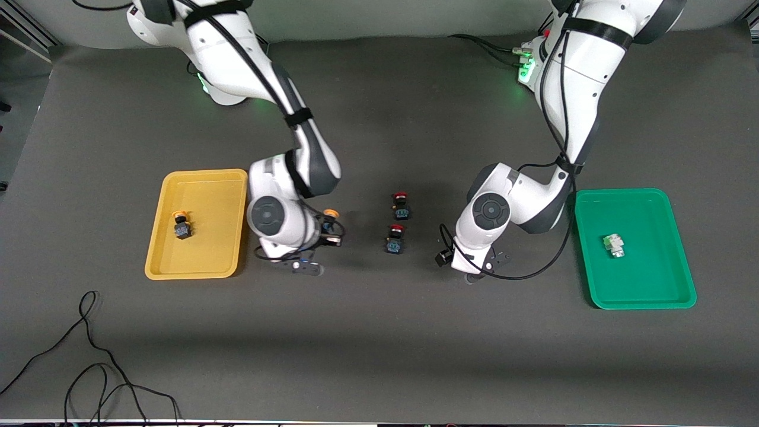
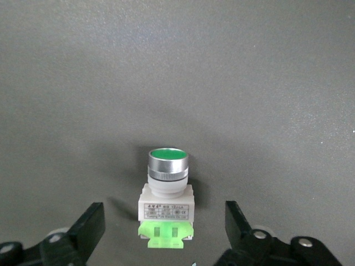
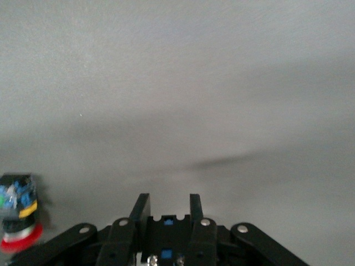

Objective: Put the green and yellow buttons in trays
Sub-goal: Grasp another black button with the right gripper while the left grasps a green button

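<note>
My right gripper (image 1: 328, 236) is shut on a yellow button (image 1: 331, 214) with an orange cap, over the table between the yellow tray (image 1: 204, 178) and the red buttons. In the right wrist view its fingers (image 3: 142, 209) clamp the button's black-blue body (image 3: 169, 228). Another yellow button (image 1: 181, 226) lies in the yellow tray. My left gripper (image 2: 165, 215) is open, low around a green button (image 2: 166, 191) on the table, one finger at each side and not touching it. In the front view the left gripper (image 1: 481, 268) hides that button. Another green button (image 1: 614, 245) lies in the green tray (image 1: 622, 299).
Two red-capped black buttons (image 1: 401, 205) (image 1: 395, 238) stand mid-table between my two grippers; one shows in the right wrist view (image 3: 18, 213). Loose black cables (image 1: 89, 367) lie near the front edge toward the right arm's end.
</note>
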